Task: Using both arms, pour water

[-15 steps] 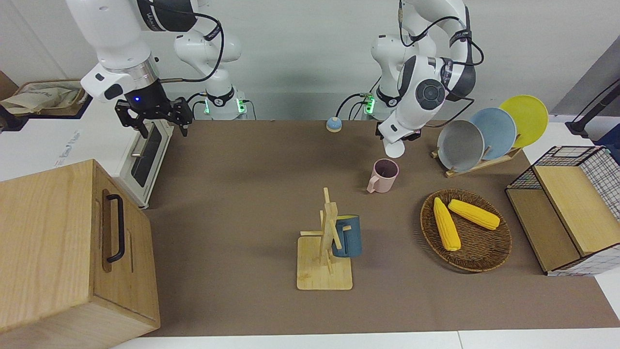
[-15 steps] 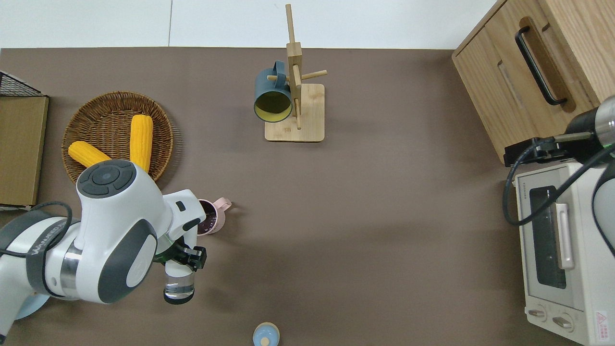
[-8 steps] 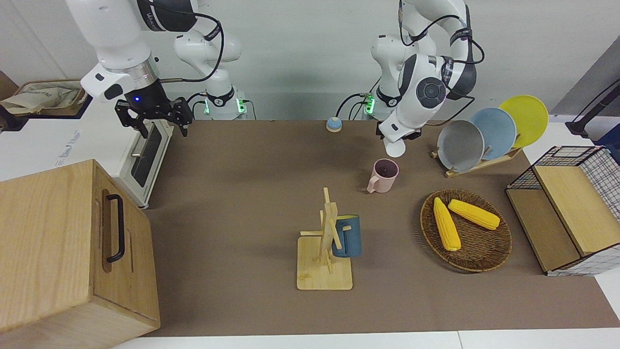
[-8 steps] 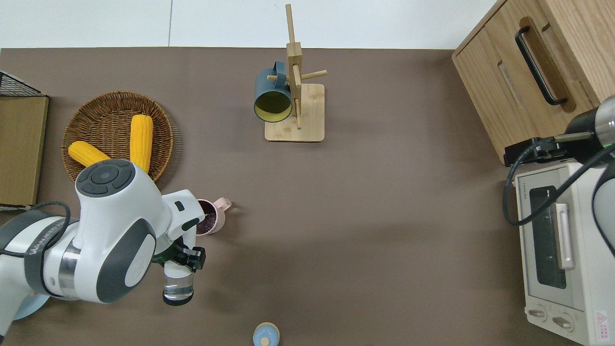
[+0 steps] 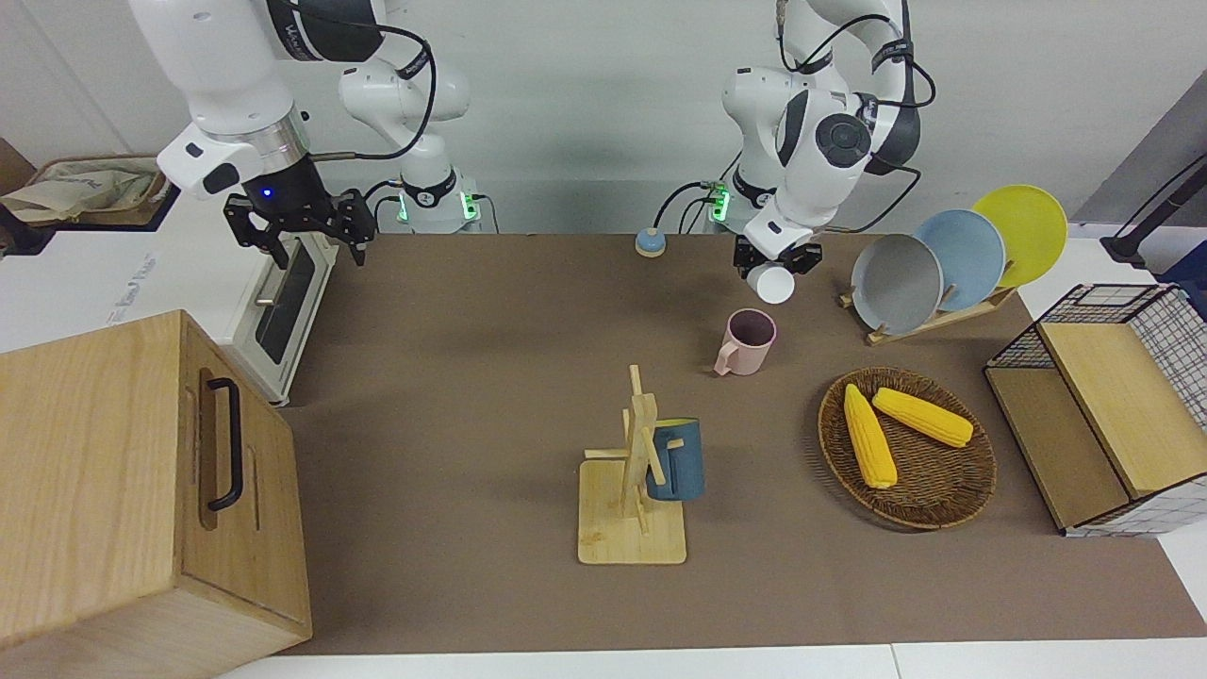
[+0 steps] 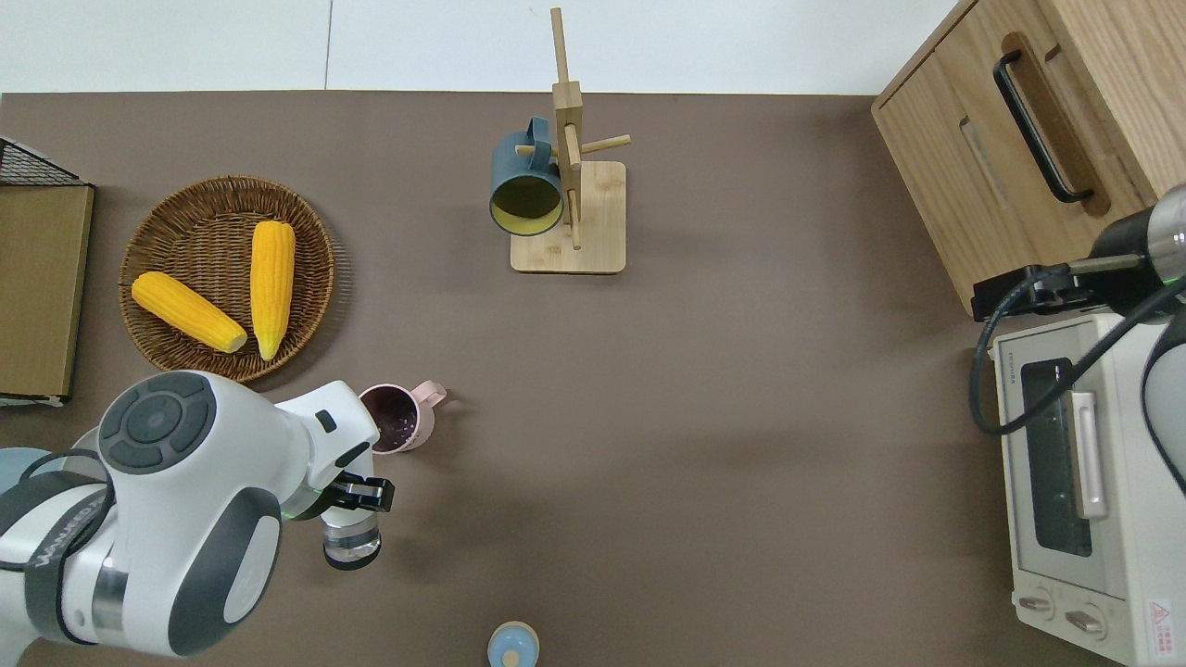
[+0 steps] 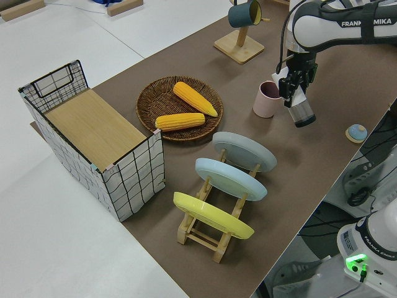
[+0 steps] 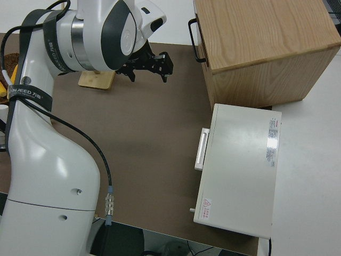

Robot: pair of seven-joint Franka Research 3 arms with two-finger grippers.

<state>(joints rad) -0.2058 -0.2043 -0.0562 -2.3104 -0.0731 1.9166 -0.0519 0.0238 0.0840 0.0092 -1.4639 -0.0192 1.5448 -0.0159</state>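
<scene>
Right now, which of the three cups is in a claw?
The white-and-clear cup, gripped by the left claw. The pink mug stands on the table; the blue mug hangs on the wooden rack.

Brown-topped bench (image 6: 741, 417) carries pink mug (image 6: 400, 430) by left gripper (image 6: 357, 505); round wicker basket (image 6: 315, 278), bamboo mug rack (image 6: 593, 250), small blue dome (image 6: 512, 644).

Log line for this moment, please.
left end effector: shut on white-and-clear cup, tilted, near pink mug | right end effector: open, parked
</scene>
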